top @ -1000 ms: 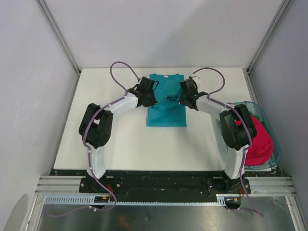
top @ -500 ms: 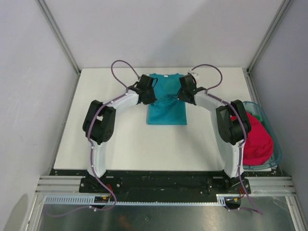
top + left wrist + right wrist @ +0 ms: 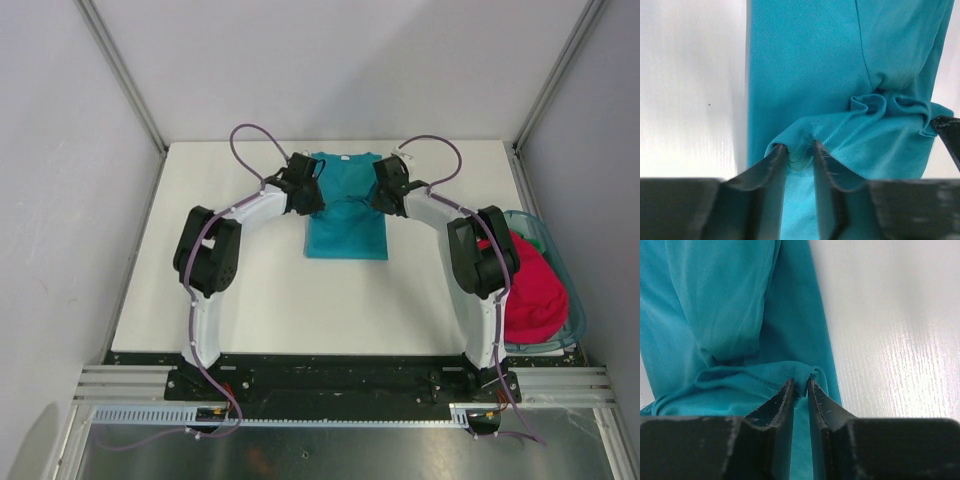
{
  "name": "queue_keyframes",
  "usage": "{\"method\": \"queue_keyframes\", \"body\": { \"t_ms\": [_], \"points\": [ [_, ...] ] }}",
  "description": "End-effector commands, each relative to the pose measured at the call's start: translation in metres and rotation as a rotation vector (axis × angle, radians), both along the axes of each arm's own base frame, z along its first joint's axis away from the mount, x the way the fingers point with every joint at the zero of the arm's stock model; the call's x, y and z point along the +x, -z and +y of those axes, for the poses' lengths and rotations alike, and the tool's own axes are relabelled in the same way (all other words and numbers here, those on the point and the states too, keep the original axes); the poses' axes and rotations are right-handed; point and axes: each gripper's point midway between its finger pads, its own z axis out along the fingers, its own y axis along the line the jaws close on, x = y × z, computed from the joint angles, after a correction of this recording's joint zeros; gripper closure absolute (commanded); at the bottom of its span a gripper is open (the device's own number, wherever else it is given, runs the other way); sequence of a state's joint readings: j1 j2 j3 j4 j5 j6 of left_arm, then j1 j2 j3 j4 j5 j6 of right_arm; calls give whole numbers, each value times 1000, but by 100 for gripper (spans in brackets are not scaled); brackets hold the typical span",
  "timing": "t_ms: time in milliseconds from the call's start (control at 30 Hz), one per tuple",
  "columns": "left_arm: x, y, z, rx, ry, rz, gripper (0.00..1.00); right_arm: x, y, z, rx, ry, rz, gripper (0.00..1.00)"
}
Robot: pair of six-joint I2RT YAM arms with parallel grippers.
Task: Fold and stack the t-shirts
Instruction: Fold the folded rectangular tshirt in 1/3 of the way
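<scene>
A: Teal t-shirt (image 3: 346, 235), how's it lying?
B: Folded narrow on the table (image 3: 260, 300), toward 12 o'clock, with the cloth bunched into a ridge across its middle.
A: Grippers?
B: Left gripper (image 3: 800, 147) is opening at its 9 o'clock edge and right gripper (image 3: 800, 385) at the 3 o'clock edge. Both have crept toward 12 o'clock in the last second.
A: Nearby?
B: Magenta t-shirt (image 3: 538, 295) in the teal basket (image 3: 540, 222) at 3 o'clock, partly behind the right arm (image 3: 482, 262).

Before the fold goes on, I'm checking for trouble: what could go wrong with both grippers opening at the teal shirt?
The left gripper is opening around the teal t-shirt near its edge, so the cloth may slip out when pulled. The cloth is bunched between it and the right gripper, so the fold could set crooked or creased.
</scene>
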State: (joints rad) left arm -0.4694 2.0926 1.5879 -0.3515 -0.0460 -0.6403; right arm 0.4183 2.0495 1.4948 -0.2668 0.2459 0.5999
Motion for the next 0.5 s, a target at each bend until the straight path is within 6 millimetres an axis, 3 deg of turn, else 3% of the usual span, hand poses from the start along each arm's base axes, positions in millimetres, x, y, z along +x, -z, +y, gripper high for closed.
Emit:
{"method": "queue_keyframes", "body": {
  "t_ms": [0,100,200,300,467],
  "points": [
    [22,-34,0,-33,9,-98,56,16,-28,-2,5,0,-66,70],
    [25,-53,6,-42,8,-136,38,17,-43,-4,2,-5,-88,52],
    [22,-67,12,-35,19,-164,34,16,-61,-7,5,-9,-114,46],
    [14,-70,17,-25,25,-167,41,10,-74,-5,10,-16,-130,47],
    [-1,-65,21,-22,43,-145,66,-4,-81,13,2,-60,-147,54]
  ]
}}
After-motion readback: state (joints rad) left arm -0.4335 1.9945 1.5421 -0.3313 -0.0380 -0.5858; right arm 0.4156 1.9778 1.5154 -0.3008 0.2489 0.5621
